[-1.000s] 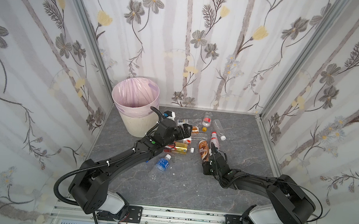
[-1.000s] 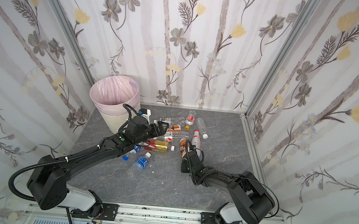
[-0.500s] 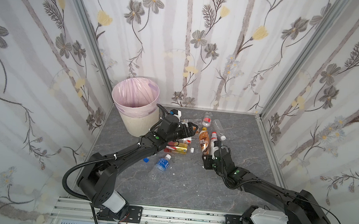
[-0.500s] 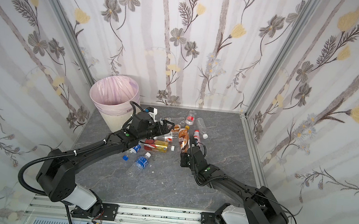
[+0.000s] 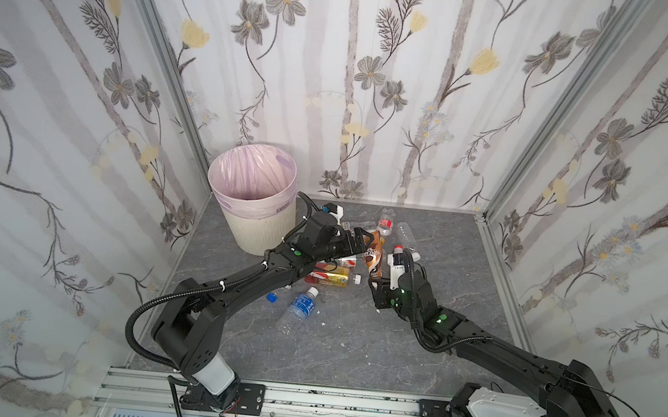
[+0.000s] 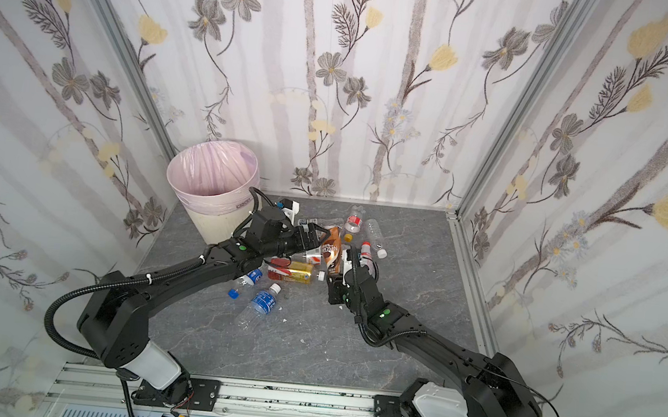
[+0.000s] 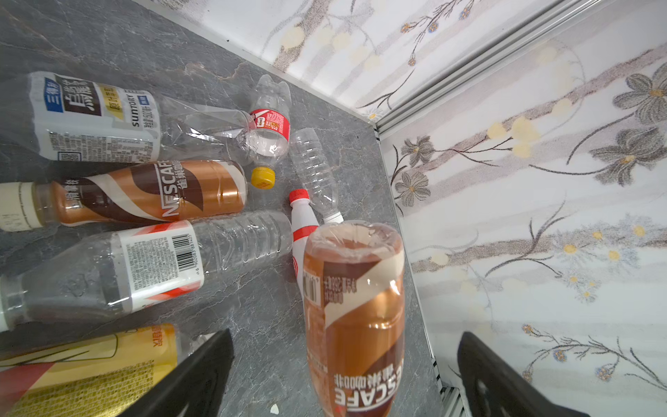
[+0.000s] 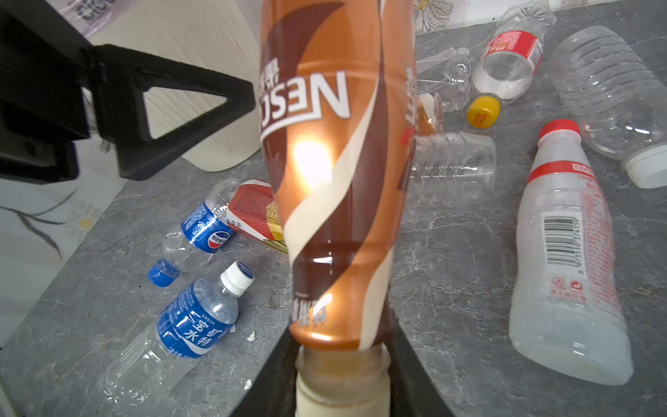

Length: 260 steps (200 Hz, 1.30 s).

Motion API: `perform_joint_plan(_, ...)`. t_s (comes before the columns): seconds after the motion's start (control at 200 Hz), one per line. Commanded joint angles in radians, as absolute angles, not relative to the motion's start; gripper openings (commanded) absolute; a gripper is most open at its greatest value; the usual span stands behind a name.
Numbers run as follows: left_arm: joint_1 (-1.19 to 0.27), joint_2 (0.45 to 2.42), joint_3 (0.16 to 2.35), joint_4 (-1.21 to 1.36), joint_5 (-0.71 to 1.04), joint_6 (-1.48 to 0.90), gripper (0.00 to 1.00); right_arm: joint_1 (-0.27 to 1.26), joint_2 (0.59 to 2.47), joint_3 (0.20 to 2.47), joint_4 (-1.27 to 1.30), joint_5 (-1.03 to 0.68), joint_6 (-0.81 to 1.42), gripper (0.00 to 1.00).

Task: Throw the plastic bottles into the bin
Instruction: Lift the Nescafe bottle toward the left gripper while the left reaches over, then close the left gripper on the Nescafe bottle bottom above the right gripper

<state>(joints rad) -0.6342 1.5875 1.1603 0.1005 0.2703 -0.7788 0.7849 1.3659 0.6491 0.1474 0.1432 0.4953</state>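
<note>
Our right gripper is clamped on the neck of the brown coffee bottle, holding it above the table. Our left gripper is wide, with its fingers straddling that bottle and not gripping. The other plastic bottles lie loose on the table beside the bin, which stands in the back-left corner.

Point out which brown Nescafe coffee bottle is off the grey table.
The Nescafe bottle the right gripper clamps by its cream cap, base up; the other Nescafe bottle lies sideways on the table.
</note>
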Motion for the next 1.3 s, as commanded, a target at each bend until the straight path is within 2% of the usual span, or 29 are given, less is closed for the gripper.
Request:
perform_joint_plan(0.0, -0.634, 1.595, 1.174, 0.124, 0.265, -0.779, 1.00, 0.798, 1.358, 0.663, 0.199, 0.142, 0.475, 0.35)
perform_joint_plan(0.43, -0.634, 1.622, 1.198, 0.124, 0.268, -0.774, 0.99, 0.814, 1.340, 0.663, 0.235, 0.112, 0.459, 0.35)
perform_joint_plan(1.014, -0.641, 1.614, 1.200, 0.126, 0.268, -0.762, 0.62, 0.862, 1.371, 0.685, 0.245, 0.120, 0.458, 0.36)
perform_joint_plan(1.189, -0.644, 1.605, 1.190, 0.126, 0.267, -0.762, 0.53, 0.861, 1.384, 0.697, 0.245, 0.127, 0.459, 0.42)
perform_joint_plan(1.294, -0.643, 1.597, 1.189, 0.126, 0.251, -0.745, 0.51, 0.862, 1.386, 0.706, 0.238, 0.132, 0.460, 0.54)
